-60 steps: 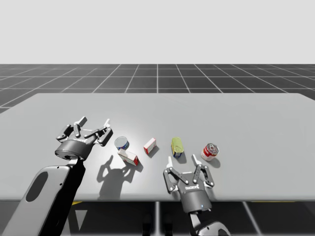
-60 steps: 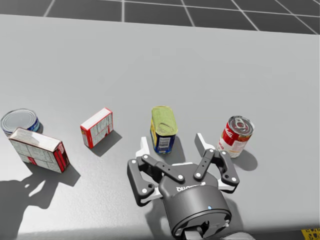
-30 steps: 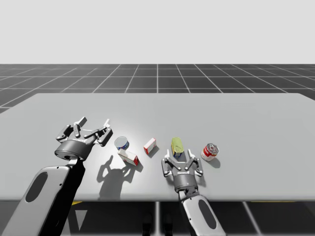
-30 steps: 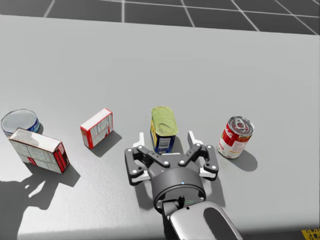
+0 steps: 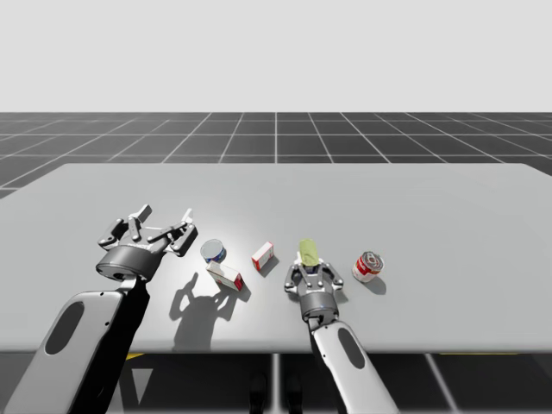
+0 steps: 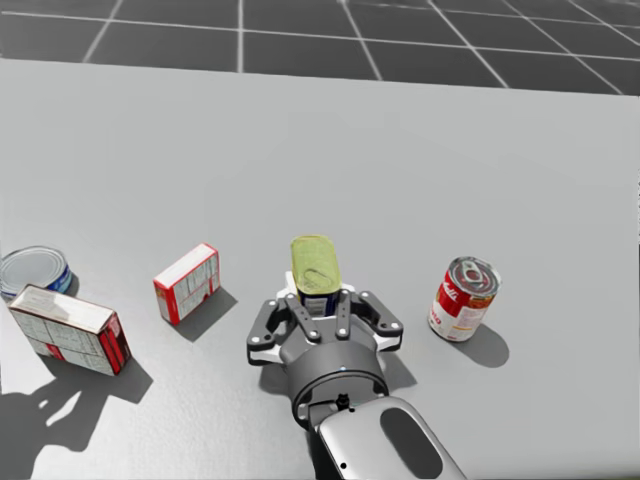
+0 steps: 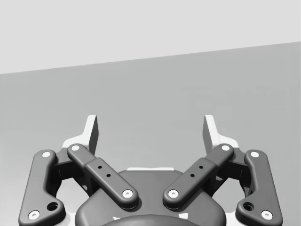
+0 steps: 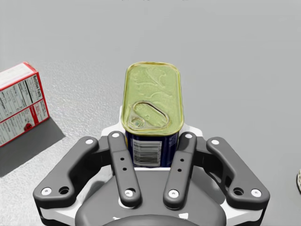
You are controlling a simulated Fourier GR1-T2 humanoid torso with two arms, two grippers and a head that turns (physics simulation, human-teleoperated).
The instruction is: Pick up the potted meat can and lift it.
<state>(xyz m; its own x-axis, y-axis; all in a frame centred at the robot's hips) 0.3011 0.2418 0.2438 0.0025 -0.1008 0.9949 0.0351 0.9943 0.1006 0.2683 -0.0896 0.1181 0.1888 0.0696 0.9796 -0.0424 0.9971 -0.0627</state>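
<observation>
The potted meat can [image 5: 308, 252] [image 6: 315, 265] [image 8: 152, 101] is a blue, rounded-rectangular tin with a yellow-green pull-tab lid. It stands upright near the front middle of the grey table [image 5: 414, 207]. My right gripper [image 5: 312, 274] [image 6: 318, 298] [image 8: 151, 141] comes at it from the near side, and its two fingers press the can's flanks, so it is shut on the can. My left gripper [image 5: 164, 217] [image 7: 150, 127] hovers open over the table's left part, with nothing between its fingers.
A red soup can [image 5: 368, 265] [image 6: 463, 298] stands just right of the held can. To its left is a small red-and-white box [image 5: 263, 255] [image 6: 188, 283] [image 8: 19, 101]. Further left are a larger red-and-white box [image 5: 224, 276] [image 6: 68, 328] and a blue can with a silver lid [image 5: 214, 251] [image 6: 32, 270].
My right gripper has moved forward to the potted meat can and its fingers have shut on the can's sides. My head has turned slightly. The left arm has stayed still.
</observation>
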